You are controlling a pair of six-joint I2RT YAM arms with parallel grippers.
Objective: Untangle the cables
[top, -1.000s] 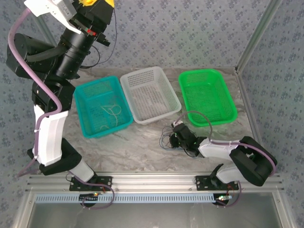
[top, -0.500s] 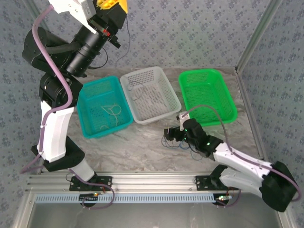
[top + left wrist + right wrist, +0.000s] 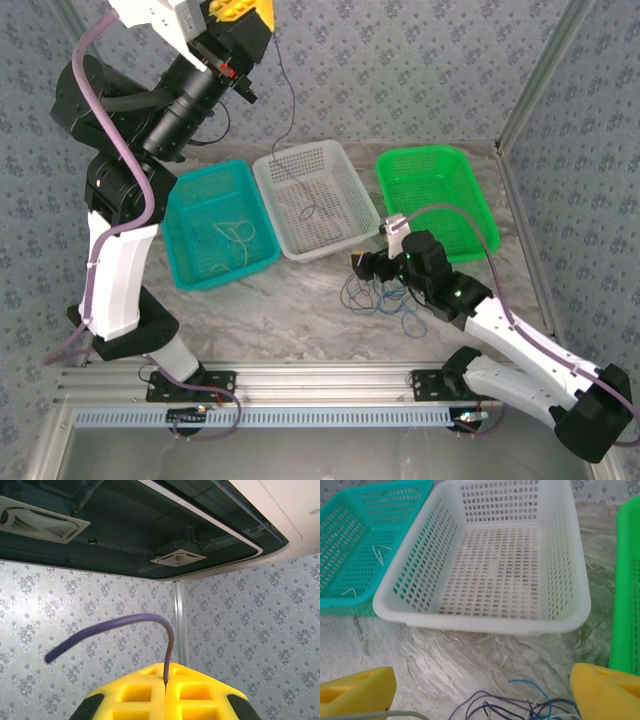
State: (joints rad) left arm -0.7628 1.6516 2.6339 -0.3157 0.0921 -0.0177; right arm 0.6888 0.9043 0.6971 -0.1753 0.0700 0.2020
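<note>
Low, right pincer spread over cables, white basket rim ahead

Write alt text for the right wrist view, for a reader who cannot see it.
A white basket sits in the middle on a marbled table, with a teal basket to its left and a green basket at the right edge. Below, a tangle of purple and blue cables lies between the open hand's two yellow fingers.
</note>
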